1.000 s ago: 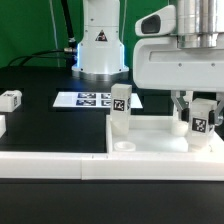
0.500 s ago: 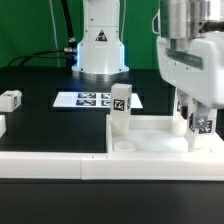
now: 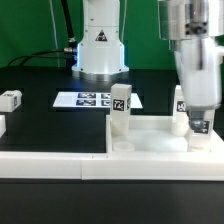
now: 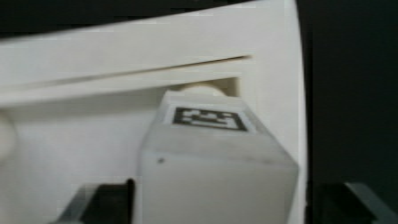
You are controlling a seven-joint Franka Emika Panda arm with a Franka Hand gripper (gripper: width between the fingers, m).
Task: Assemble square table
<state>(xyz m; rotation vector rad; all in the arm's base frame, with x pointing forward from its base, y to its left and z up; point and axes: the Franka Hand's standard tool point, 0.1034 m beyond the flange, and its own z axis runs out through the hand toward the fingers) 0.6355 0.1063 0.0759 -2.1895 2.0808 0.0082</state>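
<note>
The white square tabletop (image 3: pixel 150 138) lies on the black table with its raised edges up. One short white tagged leg (image 3: pixel 120 108) stands upright in its far corner on the exterior view's left. My gripper (image 3: pixel 198 123) is opening around a second tagged leg (image 3: pixel 199 128) that stands upright in the corner socket on the exterior view's right. In the wrist view the leg (image 4: pixel 214 160) fills the space between my dark fingers (image 4: pixel 107 205), above the tabletop (image 4: pixel 107 75). The socket under the leg is hidden.
One loose leg lies at the exterior view's left edge. The marker board (image 3: pixel 90 100) lies behind the tabletop. A long white rail (image 3: pixel 50 166) runs along the front. The robot base (image 3: pixel 100 50) stands at the back.
My gripper has turned about its vertical axis while staying on the leg at the right corner. The hand now shows its narrow side. The leg has stayed in place.
</note>
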